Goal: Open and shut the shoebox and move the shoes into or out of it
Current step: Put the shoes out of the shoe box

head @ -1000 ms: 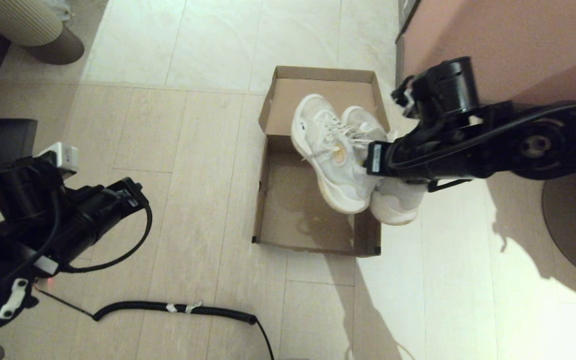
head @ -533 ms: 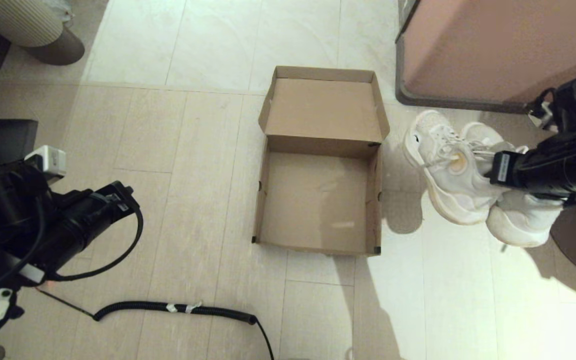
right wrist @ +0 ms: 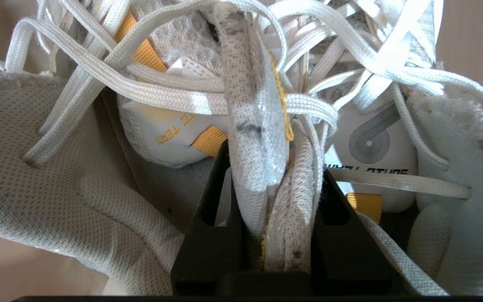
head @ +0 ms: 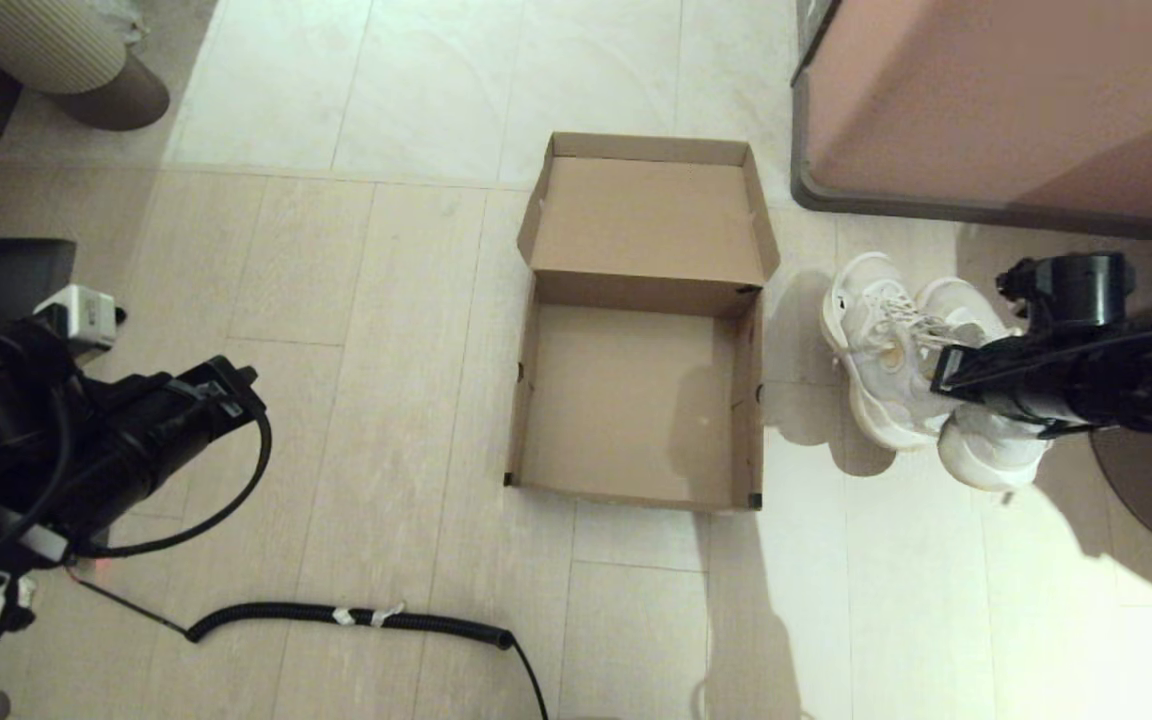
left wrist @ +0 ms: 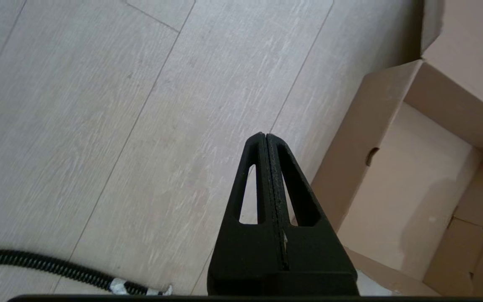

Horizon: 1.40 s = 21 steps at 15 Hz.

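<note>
Currently the right gripper [right wrist: 273, 197] is clamped on the inner collars of the shoes [head: 921, 375], both pinched together between its fingers [right wrist: 214, 218], as shown in the right wrist view. The pair is held above the floor [head: 386, 300] just right of the shoebox [head: 636, 400], between it and the pinkish-brown cabinet [head: 1016, 110]; the soles are not yet resting on the floor. The shoebox is seen open, lid flap laid back, interior empty. Removal is judged nearly done: lowering and release of the pair are left, then closing of the lid. The left gripper [left wrist: 266, 167] is held in the air at the left, fingers pressed together on nothing.

Writing: "TEAM" is read on the orange-printed tongue label; the other tongue carries a spiral logo with partly hidden lettering, possibly "LOTUS".
</note>
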{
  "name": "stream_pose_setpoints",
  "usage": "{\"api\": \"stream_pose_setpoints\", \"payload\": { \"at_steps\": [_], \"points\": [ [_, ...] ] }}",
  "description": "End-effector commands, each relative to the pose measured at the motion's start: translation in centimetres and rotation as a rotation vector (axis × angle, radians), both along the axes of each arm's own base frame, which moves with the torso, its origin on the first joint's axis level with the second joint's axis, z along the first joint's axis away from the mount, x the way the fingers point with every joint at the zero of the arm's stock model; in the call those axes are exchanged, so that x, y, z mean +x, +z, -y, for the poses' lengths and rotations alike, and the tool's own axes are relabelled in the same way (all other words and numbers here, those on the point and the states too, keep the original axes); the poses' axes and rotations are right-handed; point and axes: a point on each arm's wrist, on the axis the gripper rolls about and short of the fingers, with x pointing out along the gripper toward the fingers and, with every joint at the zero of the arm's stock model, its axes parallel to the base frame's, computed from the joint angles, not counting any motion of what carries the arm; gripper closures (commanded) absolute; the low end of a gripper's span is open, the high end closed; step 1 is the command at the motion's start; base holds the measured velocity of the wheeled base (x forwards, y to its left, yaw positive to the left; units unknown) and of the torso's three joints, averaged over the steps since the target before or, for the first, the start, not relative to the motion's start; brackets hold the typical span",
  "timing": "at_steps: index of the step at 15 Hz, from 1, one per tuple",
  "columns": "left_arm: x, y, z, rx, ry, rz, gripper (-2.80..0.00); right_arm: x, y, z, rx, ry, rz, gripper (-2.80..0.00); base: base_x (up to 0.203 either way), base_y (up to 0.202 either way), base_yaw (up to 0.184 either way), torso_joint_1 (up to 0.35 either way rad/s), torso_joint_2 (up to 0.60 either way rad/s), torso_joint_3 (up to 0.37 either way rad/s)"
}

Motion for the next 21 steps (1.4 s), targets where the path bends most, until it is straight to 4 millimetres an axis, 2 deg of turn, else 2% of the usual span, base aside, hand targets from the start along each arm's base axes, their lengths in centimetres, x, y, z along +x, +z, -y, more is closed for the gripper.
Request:
{"api": "stream_pose_setpoints", "payload": {
  "at_steps": [1,3,5,12,13,21],
  "points": [
    [-0.2,0.5,-0.1,-0.003,0.003,0.021,0.0,3.1,-5.7,0.5,-0.002,-0.021,-0.075,0.0,0.0,0.0,0.0,0.0,0.0,0.0],
    [-0.6,1.0,-0.1,-0.003,-0.005,0.043,0.0,4.3,-8.5,0.7,-0.004,-0.034,-0.097,0.0,0.0,0.0,0.0,0.0,0.0,0.0],
    [-0.7,1.3,-0.1,-0.004,-0.005,0.052,0.0,5.1,-10.2,0.7,-0.008,-0.038,-0.086,0.0,0.0,0.0,0.0,0.0,0.0,0.0],
    [-1.0,1.2,-0.1,-0.002,-0.005,0.043,0.0,5.7,-12.1,0.7,0.0,-0.038,-0.118,0.0,0.0,0.0,0.0,0.0,0.0,0.0],
    [-0.9,1.2,-0.1,-0.002,-0.003,0.04,0.0,5.7,-12.3,0.7,-0.001,-0.039,-0.123,-2.8,0.0,0.0,0.0,0.0,0.0,0.0],
    [-1.3,0.9,-0.2,-0.001,-0.002,0.032,0.0,4.5,-11.3,0.8,-0.009,-0.038,-0.124,-2.8,0.0,0.0,0.0,0.0,0.0,0.0]
  ]
}}
